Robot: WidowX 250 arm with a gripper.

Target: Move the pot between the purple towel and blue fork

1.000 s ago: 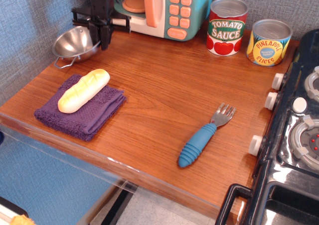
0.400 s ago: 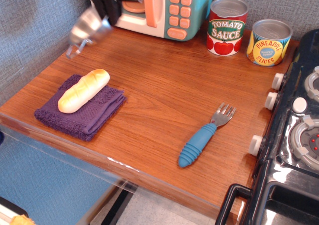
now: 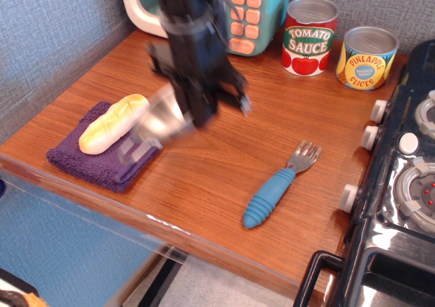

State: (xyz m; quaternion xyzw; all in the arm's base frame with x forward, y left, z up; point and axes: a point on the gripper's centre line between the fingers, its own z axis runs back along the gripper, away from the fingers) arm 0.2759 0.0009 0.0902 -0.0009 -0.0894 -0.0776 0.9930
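Note:
The shiny steel pot (image 3: 160,122) hangs tilted and motion-blurred from my gripper (image 3: 192,114), above the right edge of the purple towel (image 3: 102,159). My black gripper is shut on the pot's rim; the arm rises from it toward the back. The purple towel lies at the front left with a yellow bread loaf (image 3: 112,122) on it. The blue fork (image 3: 275,188) lies at the front right, tines pointing to the back. Bare wood lies between towel and fork.
A teal toy microwave (image 3: 251,11) stands at the back, partly hidden by the arm. A tomato sauce can (image 3: 309,37) and a pineapple slices can (image 3: 366,58) stand at the back right. A black toy stove (image 3: 401,185) borders the right side. The table's front edge (image 3: 170,236) is near.
The gripper has lifted the pot from the back left corner and carried it forward and right, to above the towel's right edge. Towel, loaf and fork have not moved.

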